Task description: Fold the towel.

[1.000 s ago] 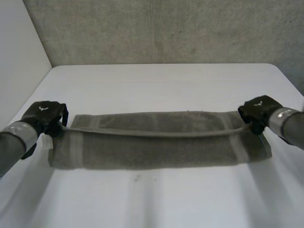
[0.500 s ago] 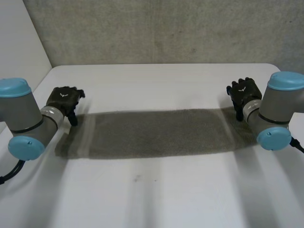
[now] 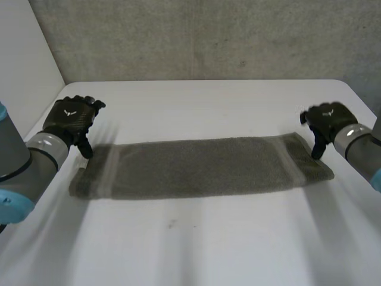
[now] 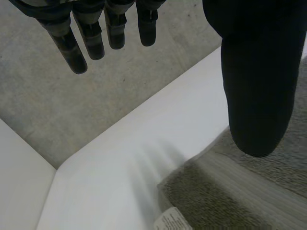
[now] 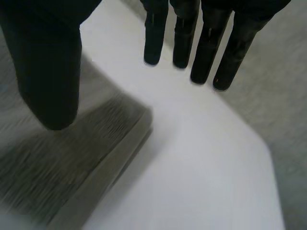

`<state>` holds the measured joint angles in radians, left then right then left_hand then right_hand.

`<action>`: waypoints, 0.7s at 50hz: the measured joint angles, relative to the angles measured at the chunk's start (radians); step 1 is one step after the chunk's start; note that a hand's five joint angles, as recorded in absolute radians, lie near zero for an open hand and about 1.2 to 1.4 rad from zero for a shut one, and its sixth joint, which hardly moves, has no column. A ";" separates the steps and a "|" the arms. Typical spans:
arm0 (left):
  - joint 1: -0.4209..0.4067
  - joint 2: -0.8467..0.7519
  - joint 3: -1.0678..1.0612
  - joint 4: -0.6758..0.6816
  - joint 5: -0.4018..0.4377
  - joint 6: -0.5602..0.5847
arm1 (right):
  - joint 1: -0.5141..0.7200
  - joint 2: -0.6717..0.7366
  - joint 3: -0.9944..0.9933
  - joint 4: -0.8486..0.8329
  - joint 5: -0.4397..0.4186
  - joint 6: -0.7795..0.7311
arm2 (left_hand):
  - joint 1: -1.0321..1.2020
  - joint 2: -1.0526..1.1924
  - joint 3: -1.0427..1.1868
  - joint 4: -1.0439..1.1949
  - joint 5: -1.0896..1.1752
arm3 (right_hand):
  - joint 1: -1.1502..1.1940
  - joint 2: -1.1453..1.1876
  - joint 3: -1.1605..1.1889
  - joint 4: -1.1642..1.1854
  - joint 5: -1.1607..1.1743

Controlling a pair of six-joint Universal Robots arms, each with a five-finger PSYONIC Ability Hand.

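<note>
A white surface (image 3: 190,250) seen from above, bare along its near edge. Past that, across the middle, lies a grey-brown towel (image 3: 199,168). It is folded into a long, narrow strip and lies flat, its long sides running from 9 o'clock to 3 o'clock. A paler woven band crosses it close to each short end.

At the towel's far corner toward 10 o'clock is the robot's left hand (image 3: 68,119), black, at the end of a grey arm (image 3: 27,161). The hand is spread wide: its fingers (image 4: 72,48) are straight and set well apart from the thumb, and they hold nothing. In the left wrist view the thumb hangs over the towel's end and a small white label (image 4: 168,221) shows at the corner beside it. Whether the thumb tip touches the cloth cannot be told.

At the opposite far corner, toward 2 o'clock, is the right hand (image 3: 326,118), also spread wide. Its fingers (image 5: 206,43) are straight over the bare surface beyond the towel's end. Its thumb points down over the banded corner and nothing is held. Contact there cannot be told either.

Farthest, at 12 o'clock, a rough grey concrete wall (image 3: 196,36) rises behind the surface. A plain white wall (image 3: 24,59) stands at 9 o'clock.
</note>
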<state>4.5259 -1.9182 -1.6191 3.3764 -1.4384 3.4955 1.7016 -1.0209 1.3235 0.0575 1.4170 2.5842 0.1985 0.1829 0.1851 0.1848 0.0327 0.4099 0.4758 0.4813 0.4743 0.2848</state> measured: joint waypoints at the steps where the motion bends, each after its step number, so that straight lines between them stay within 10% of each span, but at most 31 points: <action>1: 0.000 0.000 0.000 0.000 0.000 0.000 | 0.000 0.000 0.000 0.000 0.000 0.000 | 0.000 0.000 0.000 0.000 0.000 | 0.000 0.000 0.000 0.000 0.000; 17: -0.006 0.029 -0.135 0.134 0.000 -0.013 | -0.048 0.095 0.094 -0.033 -0.032 -0.095 | 0.000 0.000 0.000 0.000 0.000 | 0.165 0.195 0.185 0.191 0.177; 21: -0.003 0.029 -0.137 0.132 0.000 -0.013 | -0.055 0.103 0.090 -0.051 -0.026 -0.096 | 0.000 0.000 0.000 0.000 0.000 | 0.537 0.682 0.666 0.677 0.641; 35: -0.010 0.042 -0.149 0.128 -0.003 -0.014 | -0.196 -0.003 0.102 -0.128 0.110 -0.195 | 0.000 0.000 0.000 0.000 0.000 | 0.538 0.699 0.700 0.716 0.685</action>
<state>4.5163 -1.8763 -1.7686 3.5044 -1.4413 3.4814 1.5060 -1.0243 1.4258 -0.0703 1.5269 2.3893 0.1984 0.1829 0.1851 0.1848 0.0327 0.9480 1.1746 1.1814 1.1903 0.9699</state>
